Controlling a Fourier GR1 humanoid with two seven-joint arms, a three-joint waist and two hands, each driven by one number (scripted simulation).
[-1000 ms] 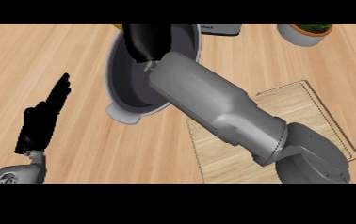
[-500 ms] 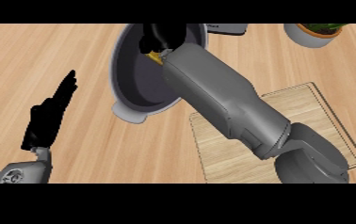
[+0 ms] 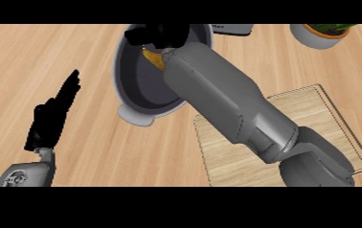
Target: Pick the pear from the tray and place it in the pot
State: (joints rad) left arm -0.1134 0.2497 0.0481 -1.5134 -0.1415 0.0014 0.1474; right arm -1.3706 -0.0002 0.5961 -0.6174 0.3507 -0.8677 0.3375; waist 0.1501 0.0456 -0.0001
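Found the right hand (image 3: 161, 34) at about twelve o'clock, over the far part of the grey pot (image 3: 136, 108), fingers curled, though whether around the pear (image 3: 152, 58) could not be told. Saw only a yellow sliver of that pear, just below the hand and inside the pot's rim, partly hidden by the grey forearm. Could not tell whether resting on the pot's floor or hanging above it. Noted the wooden tray (image 3: 311, 107) at four o'clock, bare where visible. Noted the left hand (image 3: 53, 114) resting at eight o'clock, fingers straight, well apart from the pot. Judged the risks as follows: let go too high, and might bounce or roll; pulled back carelessly, and might clip the rim and shift the pot.
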